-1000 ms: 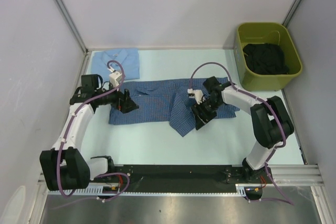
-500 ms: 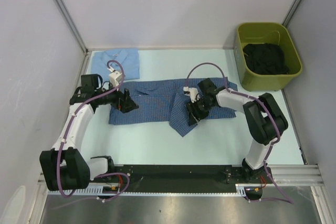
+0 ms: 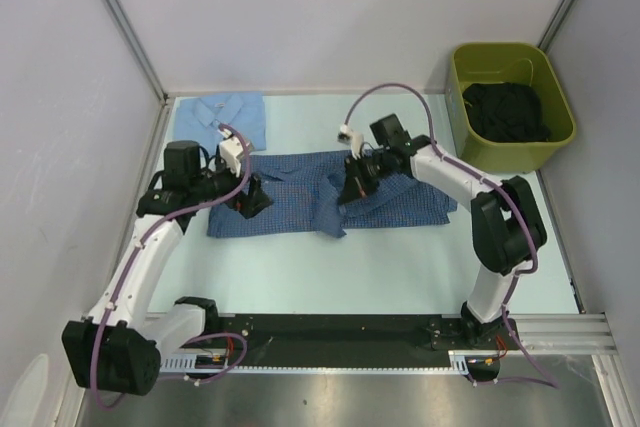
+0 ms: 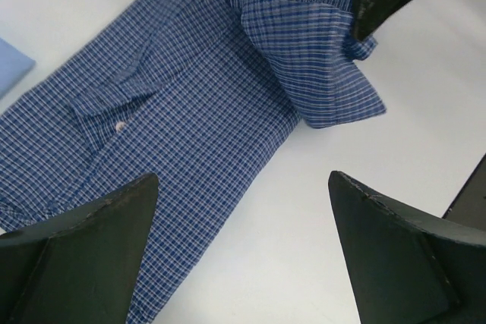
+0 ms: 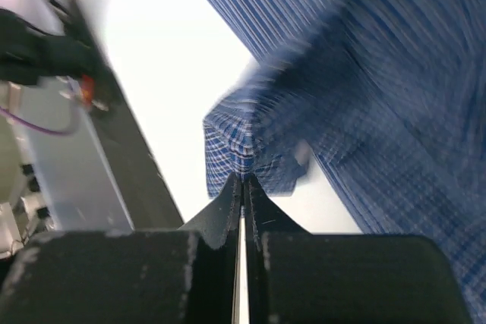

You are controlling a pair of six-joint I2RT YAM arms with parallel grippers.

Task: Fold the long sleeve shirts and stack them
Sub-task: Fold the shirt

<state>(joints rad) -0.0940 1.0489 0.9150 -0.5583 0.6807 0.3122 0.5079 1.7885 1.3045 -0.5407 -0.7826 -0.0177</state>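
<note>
Count: 2 shirts, 2 arms, 1 bin, all on or at the pale table [image 3: 400,257].

Shirt 1: medium-blue fine-check button-up cloth shirt [image 3: 290,205]. It lies across the middle of the table between the two arms and is mostly flat. One sleeve end is raised off the body near its centre. The left wrist view shows the check pattern [image 4: 197,104], one white button [image 4: 120,125] on a flap, and a folded cuff [image 4: 319,58] hanging off the body's edge over bare table.

Shirt 2: plain pale-blue collared cloth shirt [image 3: 225,115]. It is folded at the far left corner, apart from shirt 1 and not stacked with it. Only a corner of it shows in the left wrist view [image 4: 11,66].

Right gripper [image 3: 352,182]: jaws pressed together and pinching a fold of the checked sleeve. The right wrist view shows the cloth [image 5: 364,111] coming straight out of the closed tips [image 5: 243,180] and held above the table. That view is motion-blurred, so I can't read fabric detail.

Left gripper [image 3: 252,197]: jaws spread wide [image 4: 243,180] with nothing between them. It is poised over the left part of the checked shirt. It does not touch the cloth.

Bin: 1 olive-green rectangular plastic tub [image 3: 500,47] at the far right corner, well apart from both shirts. There is 1 heap of dark cloth [image 3: 505,112] inside it.
</note>
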